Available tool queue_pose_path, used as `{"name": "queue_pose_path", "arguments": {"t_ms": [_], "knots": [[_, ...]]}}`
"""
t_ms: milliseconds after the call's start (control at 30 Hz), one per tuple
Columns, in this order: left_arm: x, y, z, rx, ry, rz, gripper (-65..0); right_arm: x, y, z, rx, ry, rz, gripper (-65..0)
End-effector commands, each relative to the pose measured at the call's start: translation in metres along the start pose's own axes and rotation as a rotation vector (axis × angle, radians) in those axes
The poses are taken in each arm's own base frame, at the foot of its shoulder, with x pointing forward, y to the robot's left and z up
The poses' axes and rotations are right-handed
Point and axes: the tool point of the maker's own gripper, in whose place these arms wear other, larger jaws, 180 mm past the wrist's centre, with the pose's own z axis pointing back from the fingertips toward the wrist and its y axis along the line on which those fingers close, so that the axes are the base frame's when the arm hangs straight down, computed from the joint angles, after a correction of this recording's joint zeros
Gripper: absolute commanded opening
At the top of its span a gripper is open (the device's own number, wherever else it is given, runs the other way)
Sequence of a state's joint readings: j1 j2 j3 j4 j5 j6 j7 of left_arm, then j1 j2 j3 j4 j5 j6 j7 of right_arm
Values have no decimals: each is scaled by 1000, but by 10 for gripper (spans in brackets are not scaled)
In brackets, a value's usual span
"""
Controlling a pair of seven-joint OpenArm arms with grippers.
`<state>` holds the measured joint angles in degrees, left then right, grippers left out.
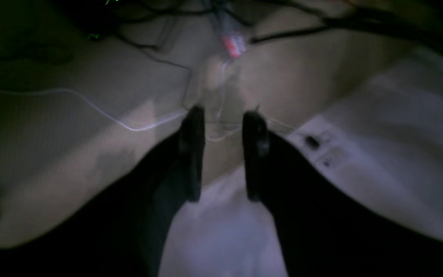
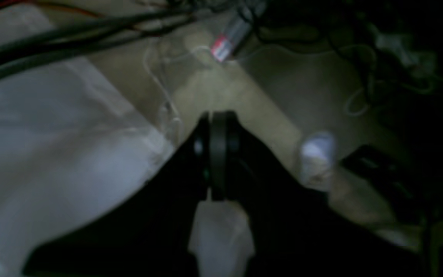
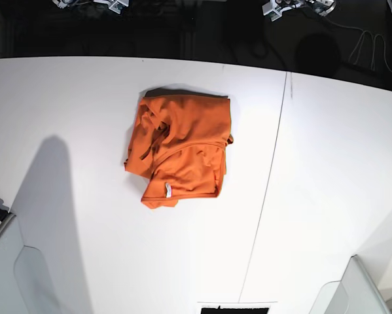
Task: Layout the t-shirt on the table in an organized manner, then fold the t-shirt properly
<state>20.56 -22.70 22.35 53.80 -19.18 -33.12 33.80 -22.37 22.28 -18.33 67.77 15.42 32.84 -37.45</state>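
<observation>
Plainly, the soft orange cloth t-shirt [image 3: 181, 145] is lying bunched in a loose heap on the large flat white panelled table [image 3: 326, 170], a little left of the thin dark seam line [image 3: 269, 186] in the base view. It is sitting crumpled, with layers doubled over one another and a small white tag [image 3: 167, 190] showing near its lower edge, so the laying-out step is not yet begun and folding is waiting on it.

Neither arm is reaching over the cloth in the base view; both are hanging well apart from the garment, near the table's edge. The left wrist view is showing the black left gripper [image 1: 223, 115] with its 2 jaws standing partly apart, a clear gap between them and nothing caught in it. The right wrist view is showing the black right gripper [image 2: 217, 115] with its jaws pressed together, also empty. Both wrist pictures are dim and blurred, looking down past the pale table edge to thin pale cables [image 1: 90, 105] on what is probably the floor, so finer detail is hard to read there.

Judging from this, the next move is calling for pinching 2 outer edges of the heap and drawing them apart.
</observation>
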Motion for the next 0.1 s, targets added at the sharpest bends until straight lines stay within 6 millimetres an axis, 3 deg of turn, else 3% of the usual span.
{"name": "queue_pose_path", "arguments": {"t_ms": [0,67], "knots": [[2,0,-5,-6,13,-5,-470,3,-7,0,-2,-2,-8,-650],[12,2,-13,0,16,-16,-470,15,-19,-1,-13,-8,-25,-650]]}}
